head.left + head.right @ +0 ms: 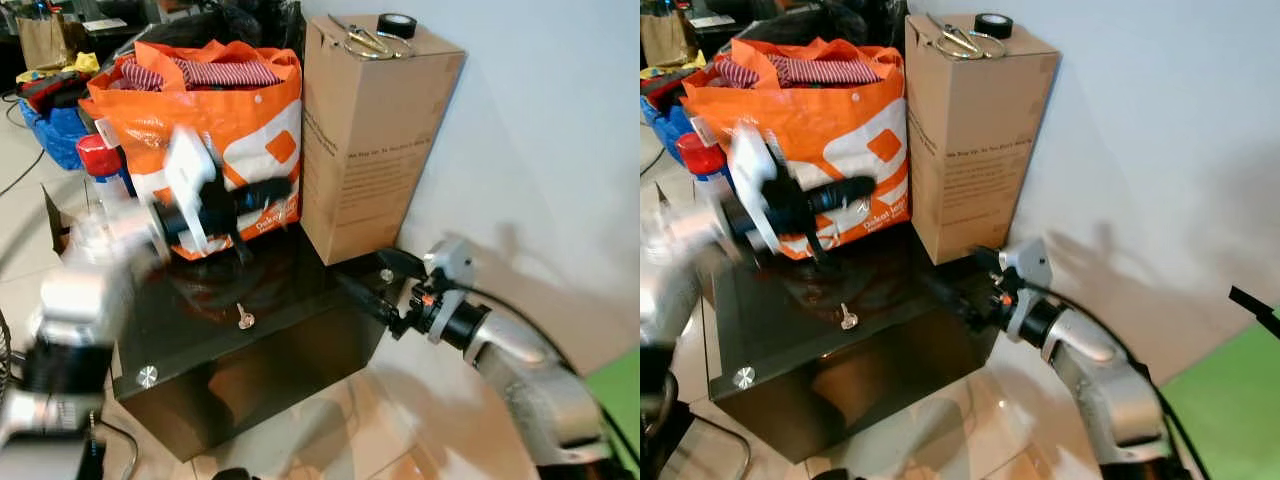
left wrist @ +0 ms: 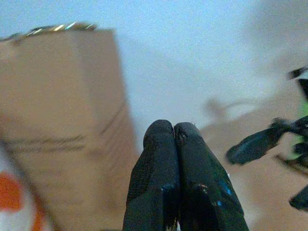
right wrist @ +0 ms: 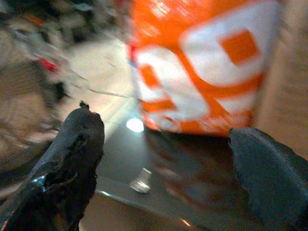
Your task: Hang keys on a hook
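Note:
A pair of scissors lies on top of the tall cardboard box (image 1: 370, 150), next to a black tape roll (image 1: 397, 22). My left gripper (image 1: 285, 188), blurred, hovers in front of the orange bag (image 1: 250, 130), pointing toward the box; its fingers (image 2: 173, 144) are shut on a small key. My right gripper (image 1: 375, 278) is open at the right corner of the black glass table (image 1: 200, 340), below the box. A small metal piece (image 1: 243, 318) lies on the table, seen between the right fingers as the small metal piece (image 3: 140, 182).
The orange bag holds striped cloth. A red-capped bottle (image 1: 97, 160) stands at its left, with a blue bag (image 1: 55, 130) behind. A white wall (image 1: 540, 120) runs at the right. Pale tiled floor (image 1: 400, 420) lies in front of the table.

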`<state>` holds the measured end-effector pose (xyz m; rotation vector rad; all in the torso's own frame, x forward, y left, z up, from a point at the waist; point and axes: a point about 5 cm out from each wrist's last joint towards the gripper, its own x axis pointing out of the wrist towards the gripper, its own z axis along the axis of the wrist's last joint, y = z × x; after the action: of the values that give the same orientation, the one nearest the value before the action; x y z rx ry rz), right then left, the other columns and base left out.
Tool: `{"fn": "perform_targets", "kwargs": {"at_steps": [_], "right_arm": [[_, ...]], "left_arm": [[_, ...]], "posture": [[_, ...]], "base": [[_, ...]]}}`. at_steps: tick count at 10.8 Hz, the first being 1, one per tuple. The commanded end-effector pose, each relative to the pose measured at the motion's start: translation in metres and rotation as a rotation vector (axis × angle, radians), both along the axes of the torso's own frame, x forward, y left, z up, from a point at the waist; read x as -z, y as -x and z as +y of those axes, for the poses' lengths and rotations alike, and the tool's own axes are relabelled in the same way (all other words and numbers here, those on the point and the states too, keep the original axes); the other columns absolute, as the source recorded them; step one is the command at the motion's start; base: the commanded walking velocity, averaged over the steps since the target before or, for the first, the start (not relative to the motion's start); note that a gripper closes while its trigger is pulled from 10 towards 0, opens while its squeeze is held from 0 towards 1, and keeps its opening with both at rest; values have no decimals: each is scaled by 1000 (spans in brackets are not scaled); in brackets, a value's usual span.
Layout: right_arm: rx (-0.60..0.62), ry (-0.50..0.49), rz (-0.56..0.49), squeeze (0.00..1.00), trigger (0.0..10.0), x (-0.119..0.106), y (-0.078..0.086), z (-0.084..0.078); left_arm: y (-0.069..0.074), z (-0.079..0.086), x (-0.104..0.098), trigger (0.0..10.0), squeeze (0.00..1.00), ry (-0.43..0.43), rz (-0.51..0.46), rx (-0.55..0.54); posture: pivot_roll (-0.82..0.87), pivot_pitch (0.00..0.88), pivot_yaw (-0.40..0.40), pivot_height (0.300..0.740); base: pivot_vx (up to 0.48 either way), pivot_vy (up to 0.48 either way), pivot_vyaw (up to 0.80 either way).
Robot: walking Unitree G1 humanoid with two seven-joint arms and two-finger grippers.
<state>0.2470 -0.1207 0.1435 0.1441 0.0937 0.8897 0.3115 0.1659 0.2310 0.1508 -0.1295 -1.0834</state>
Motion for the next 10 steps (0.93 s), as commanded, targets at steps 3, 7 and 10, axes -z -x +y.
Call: {"fn": "perform_targets", "kwargs": {"at_steps": [3, 7, 10], "right_arm": [[-34, 2, -40, 1000, 10000, -22, 5, -6], [-26, -21, -67, 0, 10000, -40, 11, -1], [-81, -36, -72, 0, 10000, -45, 15, 9]], "left_arm": [[4, -17, -21, 10000, 0, 93, 76, 258], [13, -38, -27, 10000, 0, 172, 174, 458], [18, -46, -22, 10000, 0, 145, 203, 506]], "posture": [[-61, 0, -15, 740], [-79, 0, 11, 740], [-77, 0, 9, 740]], "base": [[0, 0, 0], [0, 0, 0], [0, 0, 0]]}}
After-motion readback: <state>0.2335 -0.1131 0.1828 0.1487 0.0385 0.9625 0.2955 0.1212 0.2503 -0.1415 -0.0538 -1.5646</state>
